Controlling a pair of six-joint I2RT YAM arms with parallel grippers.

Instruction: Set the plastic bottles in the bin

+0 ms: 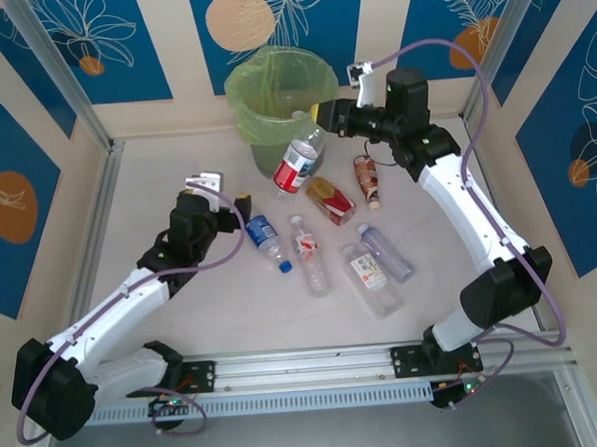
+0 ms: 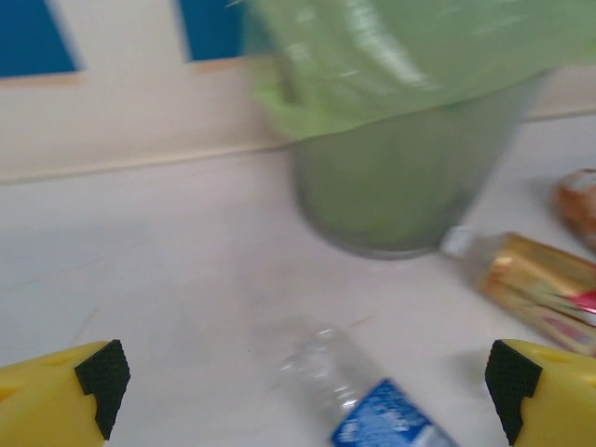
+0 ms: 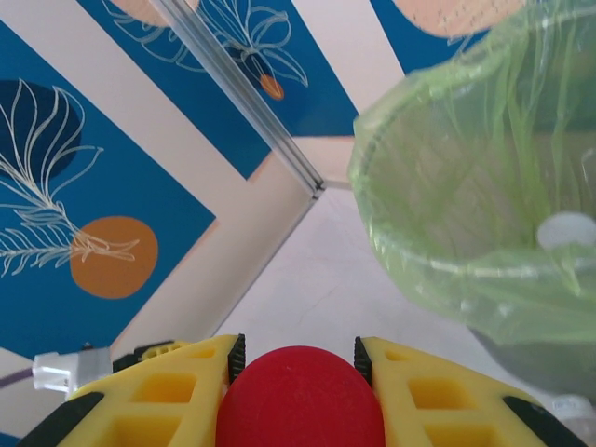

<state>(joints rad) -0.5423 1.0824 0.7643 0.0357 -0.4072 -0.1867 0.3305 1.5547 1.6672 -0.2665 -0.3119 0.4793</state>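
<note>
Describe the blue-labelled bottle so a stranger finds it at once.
From the green-lined bin, come towards the arms to the bottles lying on the table. The blue-labelled bottle is the leftmost, beside the left gripper. It alone has a blue label.

The top camera is looking down on the whole counter [image 1: 183,320] from behind the arms [image 1: 468,215]. Both wrist cameras are facing the bin [image 1: 277,94] closely, sharing it.

Left wrist view: the bin [image 2: 410,177] is blurred, its top cut by the upper edge; the blue-labelled bottle [image 2: 368,410] runs off the lower edge. Right wrist view: the red cap [image 3: 300,399] is cropped below, and its bottle is hidden.
</note>
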